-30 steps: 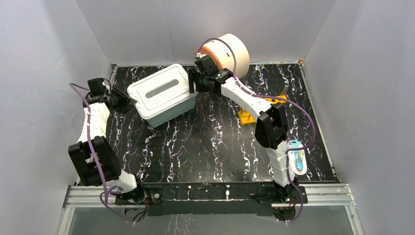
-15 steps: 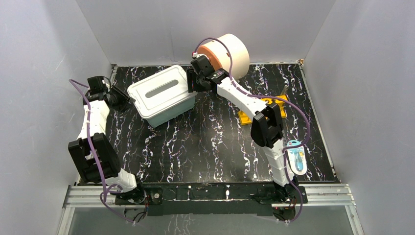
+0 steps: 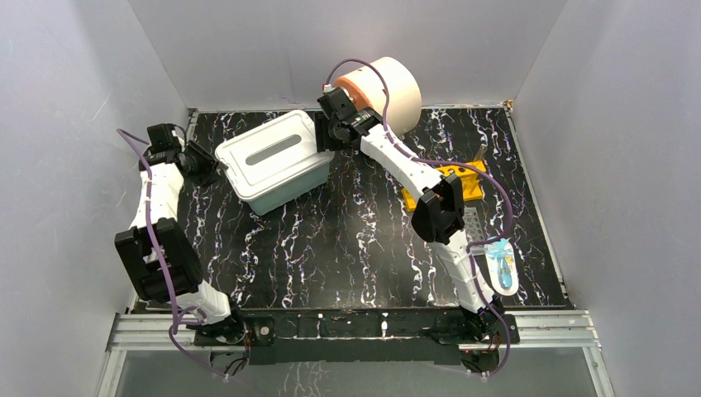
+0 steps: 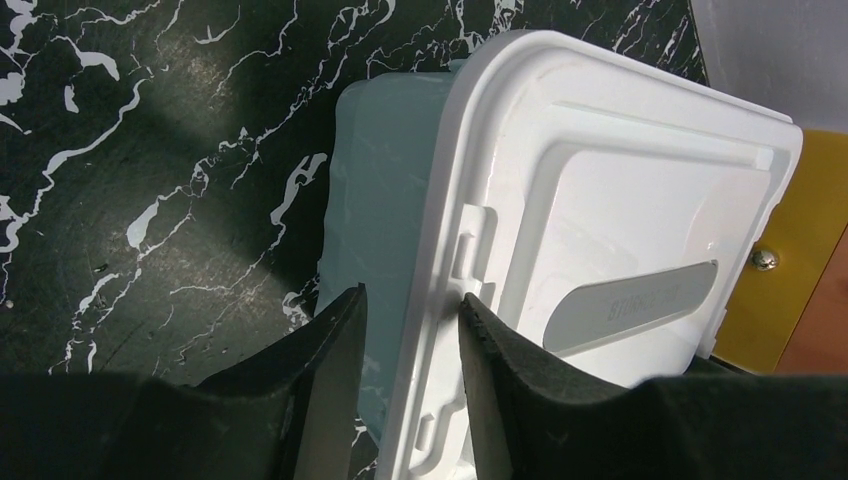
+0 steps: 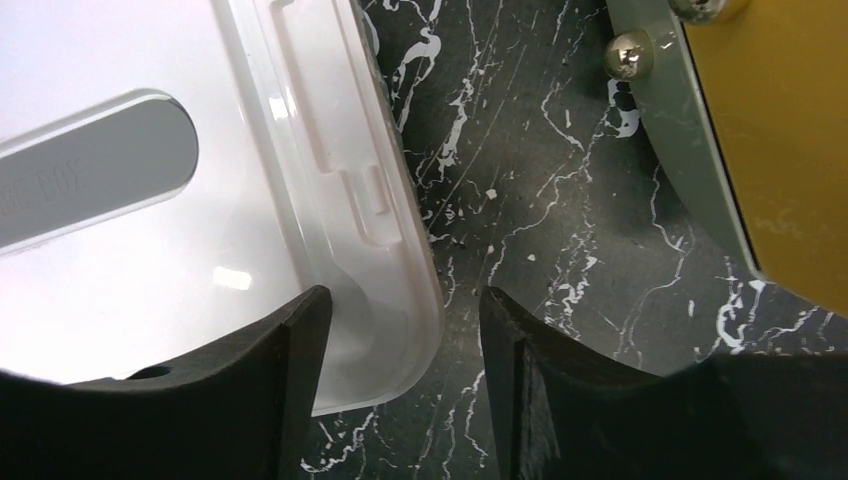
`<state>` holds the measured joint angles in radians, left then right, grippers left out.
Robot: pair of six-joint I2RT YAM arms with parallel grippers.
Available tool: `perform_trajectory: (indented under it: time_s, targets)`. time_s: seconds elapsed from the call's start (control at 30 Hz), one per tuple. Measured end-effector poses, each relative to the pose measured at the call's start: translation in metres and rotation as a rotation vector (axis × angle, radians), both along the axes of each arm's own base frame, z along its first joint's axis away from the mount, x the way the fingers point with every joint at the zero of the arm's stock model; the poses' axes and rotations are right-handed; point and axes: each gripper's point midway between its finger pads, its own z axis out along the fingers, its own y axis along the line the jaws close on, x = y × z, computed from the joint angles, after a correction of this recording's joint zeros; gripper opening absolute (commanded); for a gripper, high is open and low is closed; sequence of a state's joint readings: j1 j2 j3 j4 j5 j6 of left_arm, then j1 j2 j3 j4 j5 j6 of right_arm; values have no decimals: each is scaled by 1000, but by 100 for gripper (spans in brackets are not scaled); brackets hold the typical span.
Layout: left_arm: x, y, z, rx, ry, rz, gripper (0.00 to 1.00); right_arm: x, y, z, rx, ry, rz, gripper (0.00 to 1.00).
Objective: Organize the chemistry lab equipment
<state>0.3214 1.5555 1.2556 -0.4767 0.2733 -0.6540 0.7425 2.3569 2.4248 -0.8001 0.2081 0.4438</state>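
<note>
The left arm (image 3: 157, 194) folds up at the near left and reaches far. Its left end effector (image 4: 410, 300) points right with jaws narrowly apart, possibly pinching. The right arm (image 3: 397, 161) stretches far and leftward, and the right end effector (image 5: 405, 295) has its jaws parted wider.

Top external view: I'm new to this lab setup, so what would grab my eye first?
The white lidded box at the back left, with the left gripper and right gripper straddling opposite ends of its lid. Behind the right gripper, a big cream-and-orange drum sits at the back edge. A yellow rack sits right of centre.
</note>
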Motion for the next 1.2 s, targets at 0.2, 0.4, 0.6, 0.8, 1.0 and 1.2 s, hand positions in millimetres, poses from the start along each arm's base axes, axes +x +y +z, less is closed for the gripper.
perform_trajectory:
  time_s: [0.2,0.4,0.6,0.8,1.0,1.2]
  targets:
    - [4,4,6,31,30,-33,47,-4,-3,5,-15,10,24,74]
    - [1,4,36,103,-16,-70,69,-23,-15,21,-12,21,45,83]
    - [-17,-45,102,174,-205,-214,86,-78,-71,72,-3,-24,25,93]
    - [-56,-85,146,192,-380,-322,98,-136,-149,112,8,-144,-53,99]
    - [-84,-95,113,156,-314,-321,98,-171,-207,122,-15,-213,-143,99]
    - [-109,-93,118,156,-308,-274,98,-196,-250,116,-73,-210,-240,99]
